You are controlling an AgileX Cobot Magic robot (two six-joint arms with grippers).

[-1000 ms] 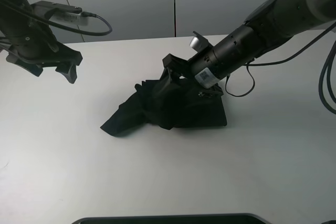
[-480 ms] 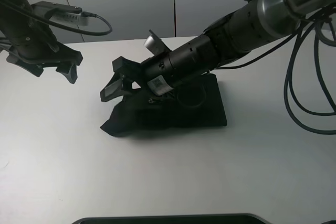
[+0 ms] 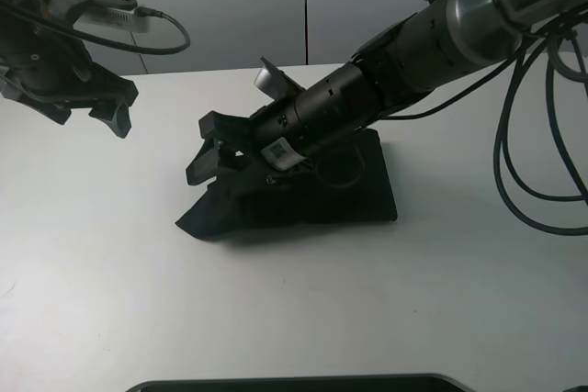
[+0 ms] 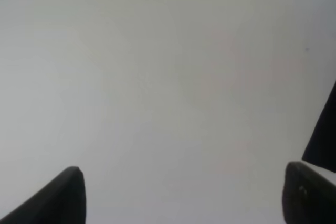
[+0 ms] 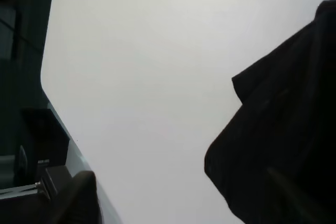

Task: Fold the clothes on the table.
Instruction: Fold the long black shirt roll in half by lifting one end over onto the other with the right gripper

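The black garment (image 3: 312, 192) lies in a rumpled heap near the middle of the white table (image 3: 294, 309), one pointed corner trailing out toward my left side. My right pincer (image 3: 209, 149) reaches across the cloth and hangs just above that trailing end, its jaws spread wide and holding nothing. From my right wrist I see the dark fabric (image 5: 283, 129) at one side and bare tabletop (image 5: 147, 77) beside it (my own fingers barely show there). My left pincer (image 3: 110, 117) hovers well apart from the garment, over the far left of the table, its fingers (image 4: 63, 195) parted wide over bare surface.
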